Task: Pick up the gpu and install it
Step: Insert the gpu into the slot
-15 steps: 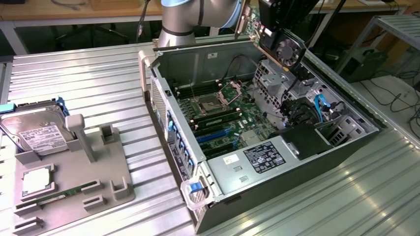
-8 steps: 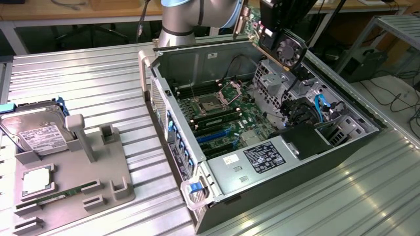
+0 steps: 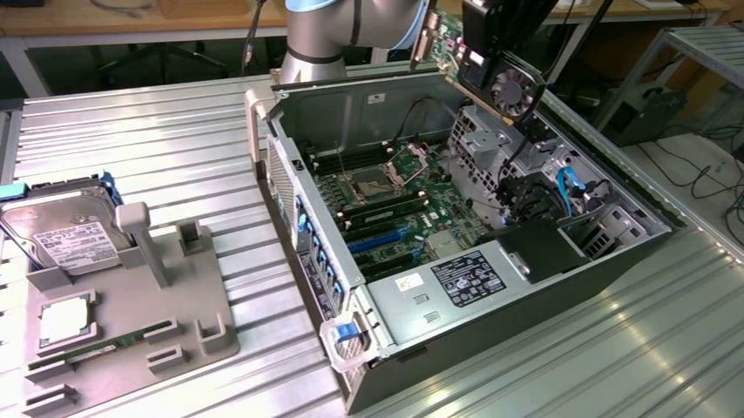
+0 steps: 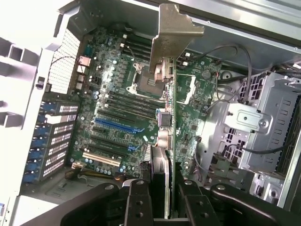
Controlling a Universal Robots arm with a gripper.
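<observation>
The gpu (image 3: pixel 456 54), a flat card with a green board and a round fan, hangs tilted above the far rim of the open computer case (image 3: pixel 305 193). My gripper (image 3: pixel 493 24) is shut on it. In the wrist view the gpu (image 4: pixel 172 94) shows edge-on, with its pale metal bracket (image 4: pixel 173 35) at the far end. My gripper (image 4: pixel 162 190) clamps the card's near end, one black finger on each side. Beneath the card lies the motherboard (image 4: pixel 117 94) with its blue expansion slots (image 4: pixel 115 123), and the card is clear of them.
A grey parts fixture (image 3: pixel 174 296) on the exterior view's left holds a silver hard drive (image 3: pixel 64 235), a processor (image 3: pixel 64 320) and a green memory stick (image 3: pixel 103 348). Inside the case, a metal drive cage (image 4: pixel 256 127) and cables (image 3: pixel 570 187) stand beside the motherboard.
</observation>
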